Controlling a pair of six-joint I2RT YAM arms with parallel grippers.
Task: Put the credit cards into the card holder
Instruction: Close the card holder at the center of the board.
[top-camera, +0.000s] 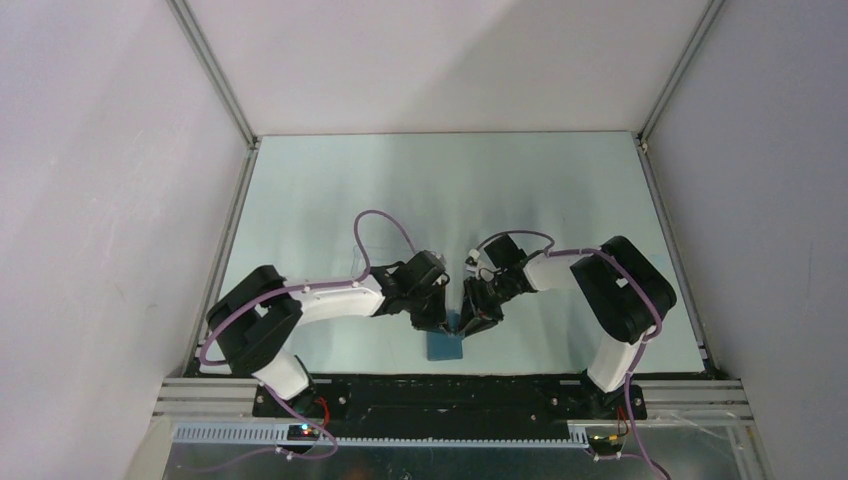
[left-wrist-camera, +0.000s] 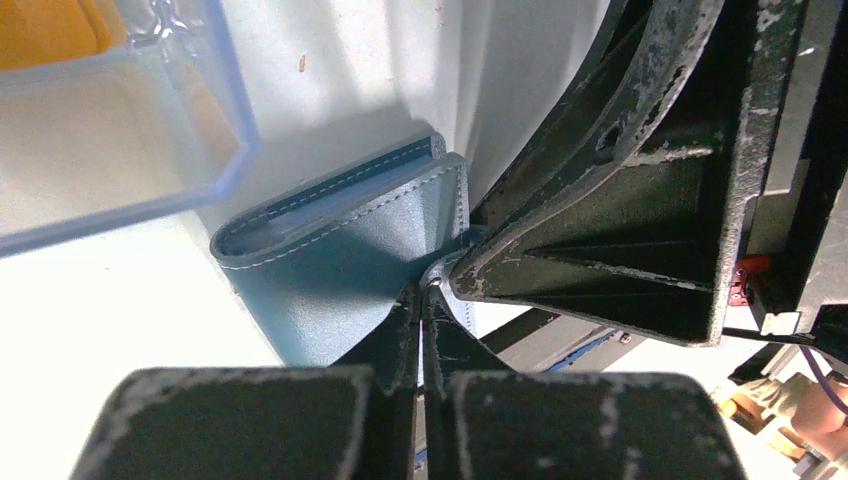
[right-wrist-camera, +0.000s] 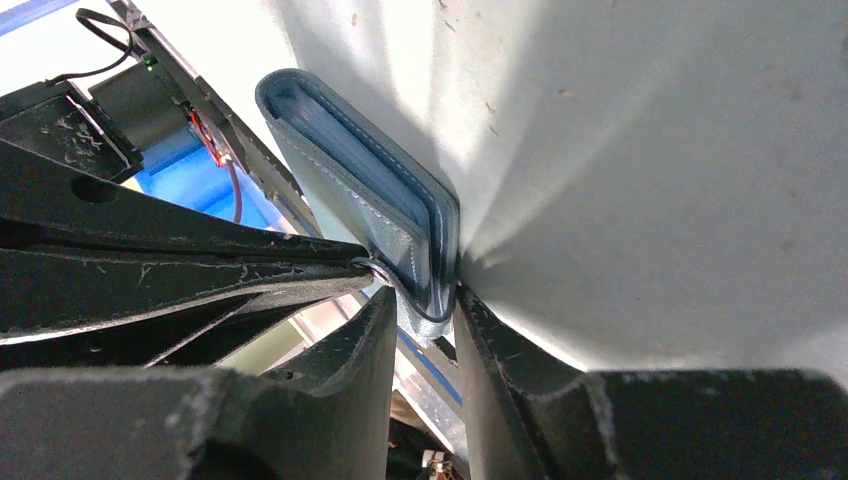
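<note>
- One pale bench (top-camera: 330, 200) is carrying the whole scene, and I am watching it from above.
- Both arms, the left arm (top-camera: 320, 297) and the right arm (top-camera: 620, 290), are reaching inward and meeting near the bench's near edge.
- Between them the blue card holder (top-camera: 445, 346) is sitting folded almost shut, its stitched edges showing.
- My left hand (left-wrist-camera: 420, 300) is pressing its fingers together on one cover of the card holder.
- My right hand (right-wrist-camera: 425, 310) is pinching the folded corner, with both layers caught between its fingers.
- Off to the side in the left wrist view, a clear plastic piece (left-wrist-camera: 215, 110) is lying on the bench.
- Through it I am seeing the credit cards (left-wrist-camera: 45, 30), one orange and one cream, apart from the card holder.
</note>
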